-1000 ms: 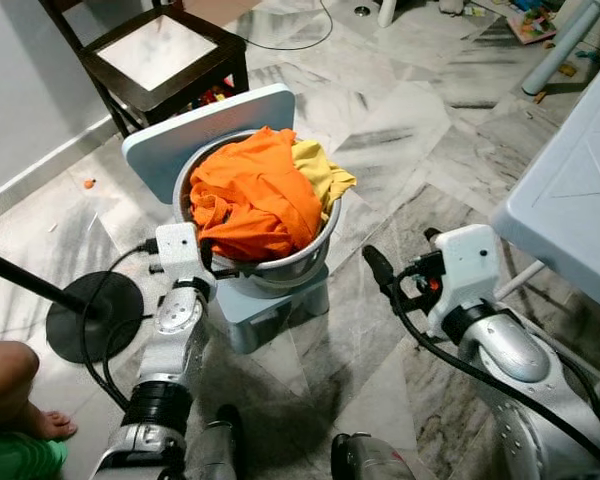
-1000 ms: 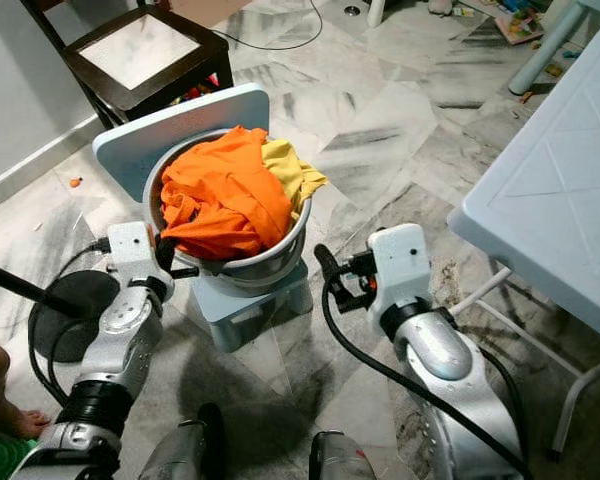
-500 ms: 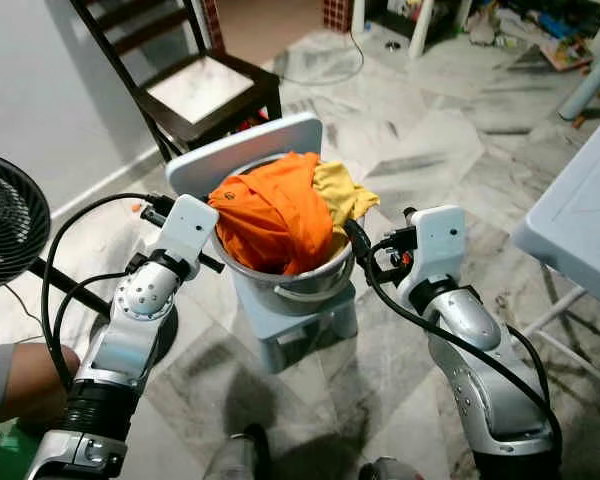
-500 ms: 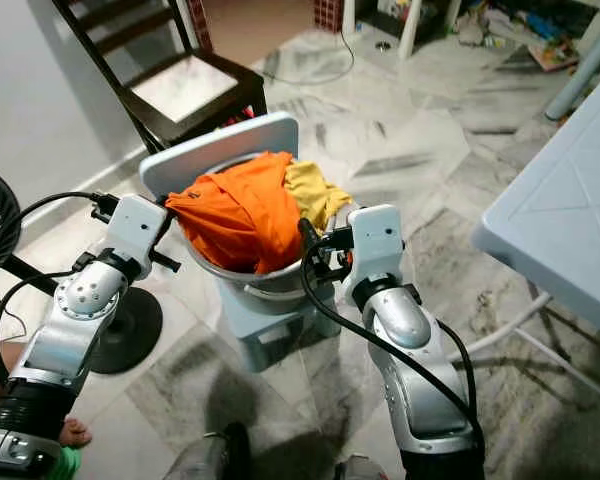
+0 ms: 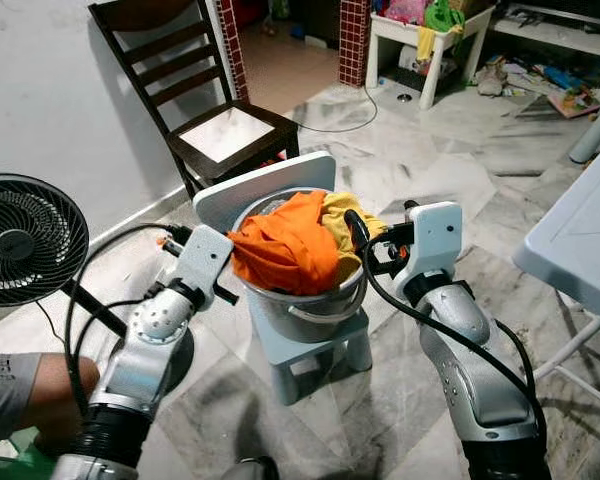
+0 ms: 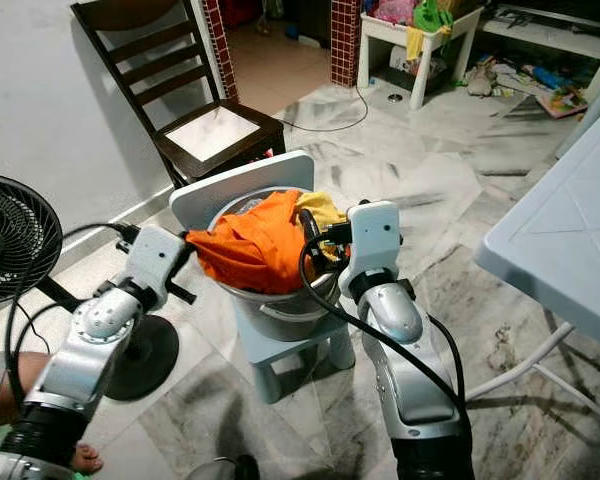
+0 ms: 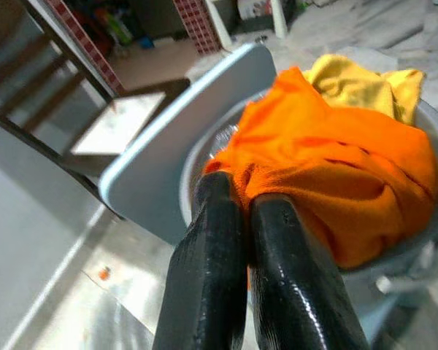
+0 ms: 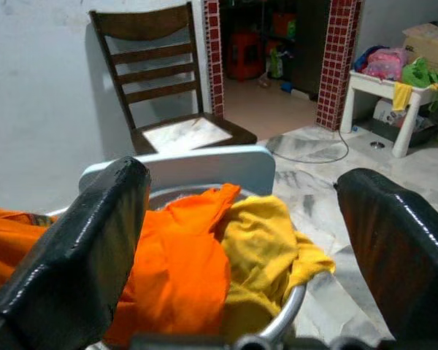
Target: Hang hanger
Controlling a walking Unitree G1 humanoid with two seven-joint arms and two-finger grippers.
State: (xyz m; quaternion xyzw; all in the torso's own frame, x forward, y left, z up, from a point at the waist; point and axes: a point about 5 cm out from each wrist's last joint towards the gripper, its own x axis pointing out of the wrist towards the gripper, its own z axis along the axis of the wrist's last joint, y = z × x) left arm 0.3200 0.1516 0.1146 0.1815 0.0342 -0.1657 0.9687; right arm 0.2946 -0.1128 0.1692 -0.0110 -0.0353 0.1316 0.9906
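Note:
A metal bucket (image 5: 310,308) heaped with an orange cloth (image 5: 290,250) and a yellow cloth (image 5: 346,214) stands on a pale blue stool (image 5: 320,348). My left gripper (image 7: 237,191) sits at the bucket's left side, shut on the edge of the orange cloth, which is drawn out toward it (image 6: 202,247). My right gripper (image 5: 380,226) is open at the bucket's right rim, beside the yellow cloth; in the right wrist view its fingers (image 8: 95,219) stand wide apart with the clothes beyond them. I see no hanger.
A dark wooden chair (image 5: 210,110) stands behind the stool by the wall. A black floor fan (image 5: 28,240) is at the left, with a person's leg (image 5: 30,385) below it. A pale blue table (image 5: 580,240) juts in at the right. A white side table (image 5: 435,40) stands far back.
The camera has tilted up, showing more of the room. Both arms have risen, and the right one has closed in on the bucket. The left gripper has taken hold of the orange cloth's edge.

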